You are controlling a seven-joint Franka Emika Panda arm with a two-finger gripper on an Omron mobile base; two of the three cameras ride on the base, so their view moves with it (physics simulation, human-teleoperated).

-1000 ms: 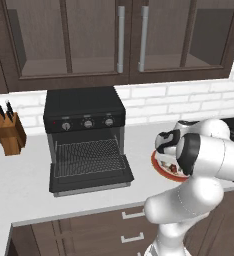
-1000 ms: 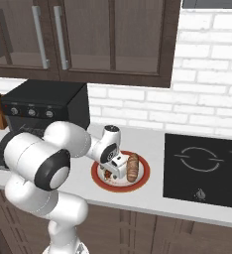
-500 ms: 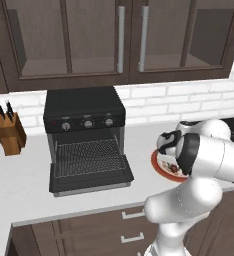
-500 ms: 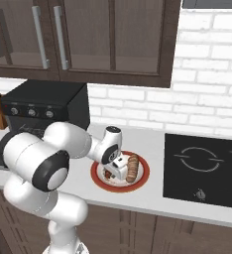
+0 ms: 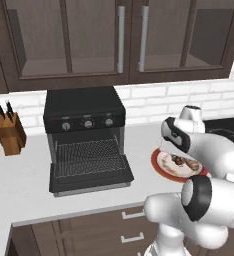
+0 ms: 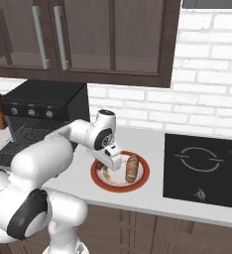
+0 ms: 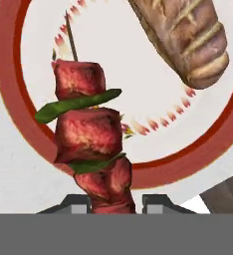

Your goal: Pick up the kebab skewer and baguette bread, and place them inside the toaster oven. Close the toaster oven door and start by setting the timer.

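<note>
End effector [image 7: 112,203] astride chunky kebab skewer [image 7: 88,134], crusty baguette bread [image 7: 185,37]

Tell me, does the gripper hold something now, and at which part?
It cannot be told for sure. The gripper has its fingertips on either side of the kebab skewer's bottom meat chunk, above the plate, but a firm grip isn't visible.

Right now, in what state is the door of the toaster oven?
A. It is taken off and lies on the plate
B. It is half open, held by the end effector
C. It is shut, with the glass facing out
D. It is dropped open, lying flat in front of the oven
D: in the left base view the toaster oven door lies flat before the toaster oven, with the wire rack exposed.
</note>
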